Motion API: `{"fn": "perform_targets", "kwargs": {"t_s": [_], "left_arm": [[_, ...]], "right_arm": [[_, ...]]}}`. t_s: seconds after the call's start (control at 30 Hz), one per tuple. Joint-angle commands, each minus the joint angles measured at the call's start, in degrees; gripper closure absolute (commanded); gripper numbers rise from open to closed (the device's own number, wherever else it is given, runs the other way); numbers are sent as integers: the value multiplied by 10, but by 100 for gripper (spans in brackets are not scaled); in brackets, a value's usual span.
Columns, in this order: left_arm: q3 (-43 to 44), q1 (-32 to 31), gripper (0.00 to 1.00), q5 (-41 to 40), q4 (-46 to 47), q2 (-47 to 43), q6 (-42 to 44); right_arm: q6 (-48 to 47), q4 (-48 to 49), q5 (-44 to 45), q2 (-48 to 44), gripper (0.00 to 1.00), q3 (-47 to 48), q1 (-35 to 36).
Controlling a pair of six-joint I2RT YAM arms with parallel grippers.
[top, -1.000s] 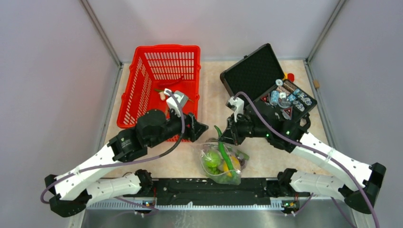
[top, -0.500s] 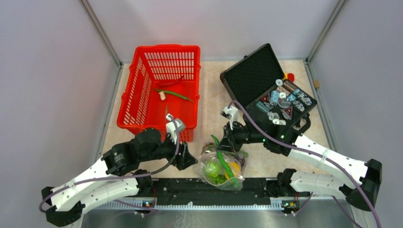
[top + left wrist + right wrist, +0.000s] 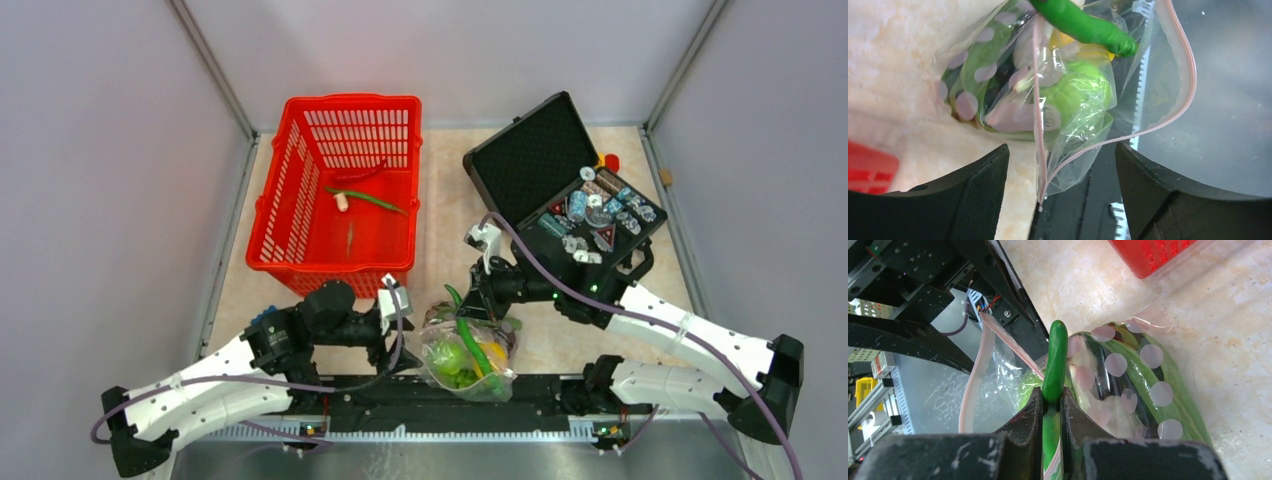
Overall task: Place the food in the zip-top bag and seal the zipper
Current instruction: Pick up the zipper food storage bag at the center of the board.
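Observation:
The zip-top bag (image 3: 465, 352) lies at the table's near edge, mouth open toward the black rail. It holds a green lime (image 3: 1079, 90), a yellow lemon (image 3: 1088, 50), green grapes and long green leaves (image 3: 1148, 377). Its pink zipper (image 3: 1037, 105) is unsealed and loops wide in the right wrist view (image 3: 972, 372). My right gripper (image 3: 1052, 396) is shut on a long green food piece (image 3: 1056, 355), held over the bag's mouth. My left gripper (image 3: 1062, 150) is open, its jaws on either side of the bag's near left corner, not touching it.
The red basket (image 3: 300, 150) at the back left holds a long green piece (image 3: 367, 199), a red piece and a small white piece. The open black case (image 3: 530, 150) with gadgets stands at the back right. The black rail (image 3: 380, 390) runs under the bag's mouth.
My left arm has pulled back from the basket to the near edge and now sits at the bag's left corner. My right gripper lowered the green piece toward the bag, then held still.

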Motion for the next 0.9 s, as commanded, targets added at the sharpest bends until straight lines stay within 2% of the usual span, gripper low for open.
{"fn": "perform_targets", "kwargs": {"t_s": [0.0,0.03,0.13,0.2,0.27,0.3,0.5,0.63,0.87], "left_arm": [[-33,-3,24,73,111,-20,133],[-36,-3,27,84,110,-18,146],[-38,-2,47,92,100,-9,166],[-38,-3,68,89,102,1,177],[-31,-3,93,80,103,13,181],[-27,-3,100,78,99,18,182],[-16,-3,100,30,104,7,176],[-1,-3,100,-30,151,-10,150],[90,-2,100,-114,175,45,124]], "right_arm": [[-20,-17,21,-1,100,8,5],[-19,-19,24,-2,100,9,4],[-19,-19,26,-4,100,8,4],[-21,-15,20,-4,100,8,4],[-24,-12,13,-4,100,10,4],[-25,-12,12,-5,100,11,4],[-47,1,-35,-29,100,9,4],[-75,3,-91,-53,100,13,5],[-126,-57,-114,-39,100,52,22]]}}
